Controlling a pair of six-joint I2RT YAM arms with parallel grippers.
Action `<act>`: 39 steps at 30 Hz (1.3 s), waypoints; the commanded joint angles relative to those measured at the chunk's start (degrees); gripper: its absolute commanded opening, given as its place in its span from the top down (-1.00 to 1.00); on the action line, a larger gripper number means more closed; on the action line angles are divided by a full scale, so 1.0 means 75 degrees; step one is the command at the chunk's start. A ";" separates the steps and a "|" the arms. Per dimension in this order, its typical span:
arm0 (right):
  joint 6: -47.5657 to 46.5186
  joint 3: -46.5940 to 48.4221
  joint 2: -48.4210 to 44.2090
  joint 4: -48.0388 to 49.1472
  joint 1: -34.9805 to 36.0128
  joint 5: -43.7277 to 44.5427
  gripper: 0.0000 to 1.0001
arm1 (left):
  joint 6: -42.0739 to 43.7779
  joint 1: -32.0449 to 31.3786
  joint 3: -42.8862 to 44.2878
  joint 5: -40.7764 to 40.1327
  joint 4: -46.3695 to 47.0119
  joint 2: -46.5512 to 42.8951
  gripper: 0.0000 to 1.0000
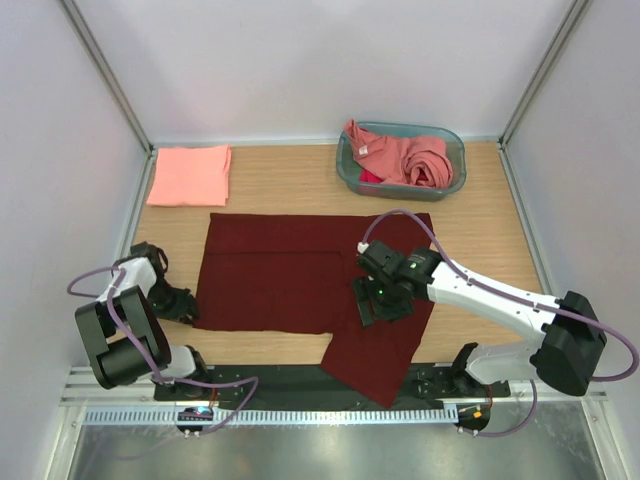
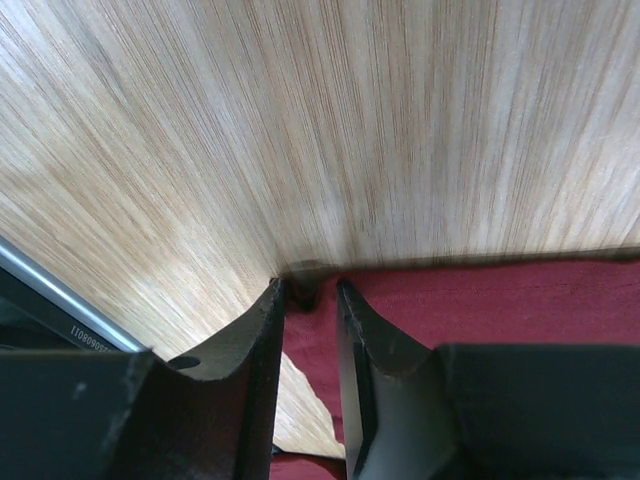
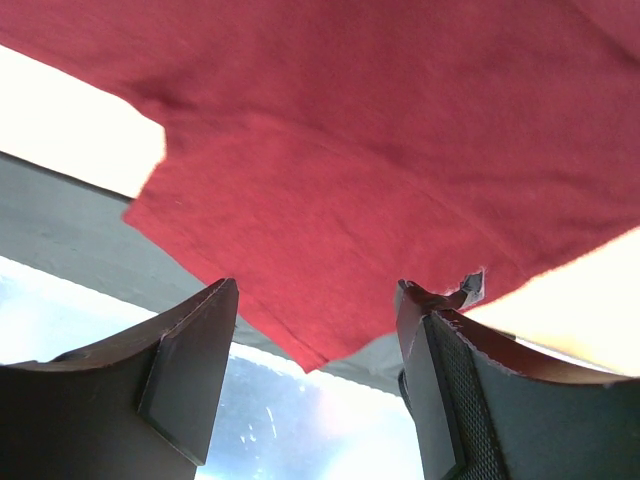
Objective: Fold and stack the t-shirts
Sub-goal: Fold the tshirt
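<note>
The dark maroon t-shirt (image 1: 290, 275) lies spread flat on the wooden table, its lower right part hanging over the front edge. My left gripper (image 1: 185, 305) is down at the shirt's lower left corner. In the left wrist view its gripper (image 2: 310, 290) has its jaws a narrow gap apart with that corner (image 2: 480, 300) between them. My right gripper (image 1: 380, 300) hovers open and empty over the shirt's right part (image 3: 340, 150). A folded salmon t-shirt (image 1: 190, 175) lies at the back left. Pink t-shirts (image 1: 400, 155) are piled in the basket.
The teal-blue plastic basket (image 1: 455, 150) stands at the back right. Metal frame posts and white walls close in the table on the left, right and back. A black rail (image 1: 280, 380) runs along the front edge.
</note>
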 commanded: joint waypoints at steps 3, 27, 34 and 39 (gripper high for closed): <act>0.0634 -0.0422 -0.0546 -0.0619 -0.0070 0.0632 -0.41 | -0.0030 0.0033 -0.0241 -0.0568 0.0267 0.0344 0.30; 0.0600 -0.0727 -0.0301 -0.0045 -0.0200 0.0070 -0.40 | -0.0464 0.0021 -0.0475 -0.0416 -0.0073 -0.0734 0.38; 0.0915 -0.0855 -0.0277 -0.0033 -0.0375 -0.0082 -0.40 | -0.0511 0.0021 -0.0499 -0.0591 0.0068 -0.0301 0.40; 0.1571 -0.1640 -0.0452 -0.0209 -0.1565 -0.0303 -0.24 | -0.0441 0.0021 -0.0476 -0.0697 0.0173 -0.0031 0.91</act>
